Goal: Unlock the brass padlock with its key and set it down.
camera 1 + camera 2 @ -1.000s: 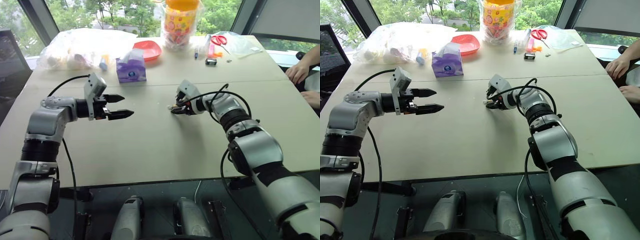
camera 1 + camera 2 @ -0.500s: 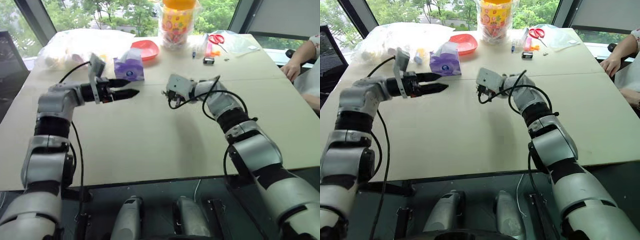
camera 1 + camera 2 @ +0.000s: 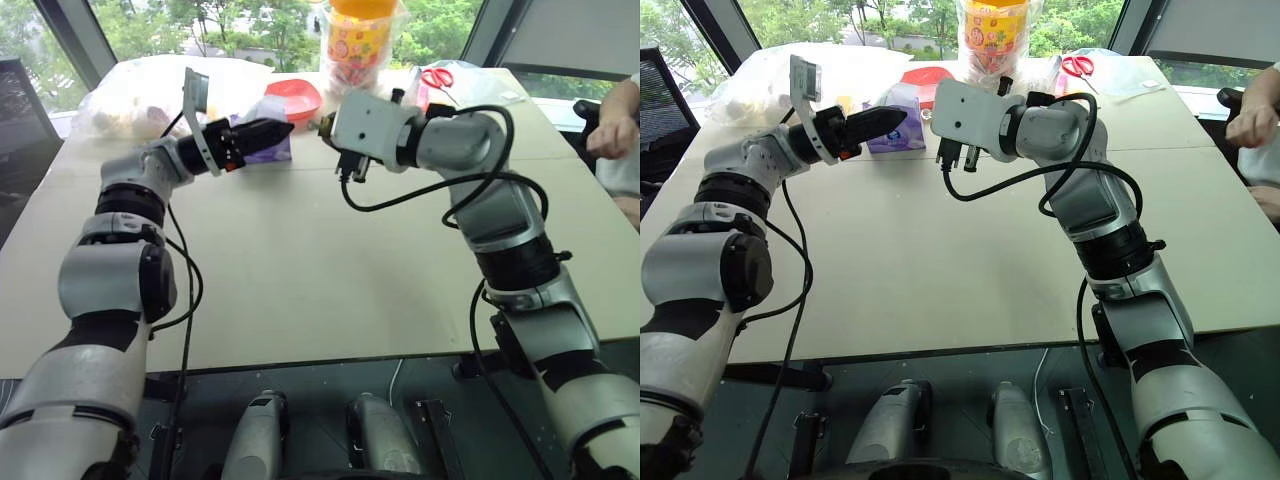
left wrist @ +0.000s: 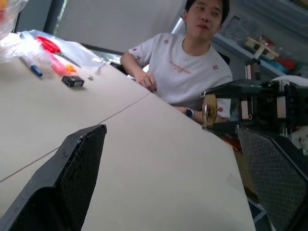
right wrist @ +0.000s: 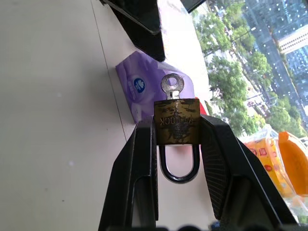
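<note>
Right gripper point(image 5: 177, 126) is clamped on the brass padlock point(image 5: 176, 130), one finger on each side of the body. The key point(image 5: 170, 86) sits in the keyway, its bow sticking out past the fingertips. The shackle point(image 5: 179, 168) loops back between the fingers, and both legs look seated, so the lock is probably not yet open.

Change from a second ago: the right arm has lifted the padlock off the table point(image 3: 300, 280), where it was held low near the middle. It now holds the padlock in the air toward the far side, near the purple tissue pack point(image 5: 144, 82). The left gripper point(image 4: 171, 132) has swung up and inward from its hover on the left. Its fingers are spread wide and empty, and they point at the key end of the padlock from close by without touching it.

Reading: the two arms have lined up for the key turn. The next move would be for the left fingers to close on the small bow, which leaves little room for error.
</note>
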{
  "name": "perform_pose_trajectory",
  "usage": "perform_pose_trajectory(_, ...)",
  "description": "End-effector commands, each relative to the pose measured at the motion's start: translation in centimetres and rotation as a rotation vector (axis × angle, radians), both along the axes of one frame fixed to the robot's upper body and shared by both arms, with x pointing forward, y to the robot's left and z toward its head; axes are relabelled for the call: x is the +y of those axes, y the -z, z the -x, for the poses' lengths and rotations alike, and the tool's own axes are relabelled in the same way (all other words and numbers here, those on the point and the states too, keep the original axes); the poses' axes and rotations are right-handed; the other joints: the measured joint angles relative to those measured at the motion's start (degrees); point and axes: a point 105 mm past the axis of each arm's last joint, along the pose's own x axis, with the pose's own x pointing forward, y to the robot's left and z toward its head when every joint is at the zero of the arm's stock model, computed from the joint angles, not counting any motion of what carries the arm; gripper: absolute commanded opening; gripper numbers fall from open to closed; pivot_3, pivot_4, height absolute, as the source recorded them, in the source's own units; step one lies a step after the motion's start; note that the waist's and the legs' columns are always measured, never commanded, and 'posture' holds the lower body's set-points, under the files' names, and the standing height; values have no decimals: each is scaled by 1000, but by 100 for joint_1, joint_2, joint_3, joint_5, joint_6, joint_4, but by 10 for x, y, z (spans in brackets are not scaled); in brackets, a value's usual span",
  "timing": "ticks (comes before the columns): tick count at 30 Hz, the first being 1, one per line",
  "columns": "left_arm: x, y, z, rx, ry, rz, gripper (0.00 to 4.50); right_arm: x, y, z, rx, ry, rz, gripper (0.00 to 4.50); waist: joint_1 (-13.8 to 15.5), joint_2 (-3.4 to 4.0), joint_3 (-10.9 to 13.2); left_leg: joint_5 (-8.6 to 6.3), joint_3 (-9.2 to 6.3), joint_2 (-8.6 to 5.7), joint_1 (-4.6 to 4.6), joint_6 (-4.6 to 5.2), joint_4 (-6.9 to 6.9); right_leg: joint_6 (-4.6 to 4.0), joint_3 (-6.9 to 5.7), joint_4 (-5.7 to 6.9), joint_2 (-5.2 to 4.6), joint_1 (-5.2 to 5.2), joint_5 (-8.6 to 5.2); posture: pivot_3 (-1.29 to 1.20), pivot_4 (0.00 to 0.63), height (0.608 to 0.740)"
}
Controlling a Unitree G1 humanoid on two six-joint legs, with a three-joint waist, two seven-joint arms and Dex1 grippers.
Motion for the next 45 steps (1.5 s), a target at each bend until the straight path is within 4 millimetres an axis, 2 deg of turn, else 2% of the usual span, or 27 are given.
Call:
perform_pose_trajectory(1, -12, -16, 4, -44, 52, -9, 4500, -3, -13, 8, -50, -1, -18, 703, -3, 0, 0, 0, 0, 0, 1, 0, 0, 0, 0, 0, 0, 0, 0, 0, 150, 740)
perform_pose_trajectory(7, -26, -28, 10, -60, 120, -20, 4500, -2, -12, 11, -52, -6, -14, 703, -25, 0, 0, 0, 1, 0, -1, 0, -4, 0, 1, 0, 0, -4, 0, 0, 150, 740)
perform_pose_trajectory(8, -27, -29, 10, -61, 124, -20, 3975, -1, -12, 11, -53, -8, -15, 703, -33, 0, 0, 0, 1, 0, -1, 0, -5, 0, 1, 0, 0, -5, 0, 0, 150, 740)
perform_pose_trajectory(11, -32, -32, 12, -68, 146, -26, 3111, 0, -12, 12, -55, -11, -17, 703, -38, 0, 0, 0, 0, 1, 0, 0, -6, 0, 1, 0, 1, -5, 0, 0, 150, 740)
perform_pose_trajectory(16, -42, -31, 18, -77, 197, -73, 1283, 4, -15, 14, -67, -21, -23, 703, -37, 0, 0, 0, 1, 1, -1, 0, -6, 0, 1, 0, 1, -5, 0, 0, 150, 740)
perform_pose_trajectory(25, -47, -33, 19, -82, 200, -105, 1283, 6, -21, 15, -87, -27, -32, 703, -35, 0, 0, 0, 0, 1, -1, 0, -5, 0, 1, 0, 0, -4, 0, 0, 150, 740)
perform_pose_trajectory(38, -19, -18, 7, -38, 84, -72, 1283, 4, -24, 15, -101, -22, -33, 703, -39, 0, 0, 0, 0, 1, 0, 0, -5, 0, 1, 0, 1, -4, 0, 0, 150, 740)
perform_pose_trajectory(45, -14, -7, 3, -32, 54, -72, 1283, 5, -24, 16, -102, -25, -32, 703, -26, 0, 0, 0, 0, 2, -1, 0, -3, 0, 1, 1, 0, -5, 0, 0, 150, 740)
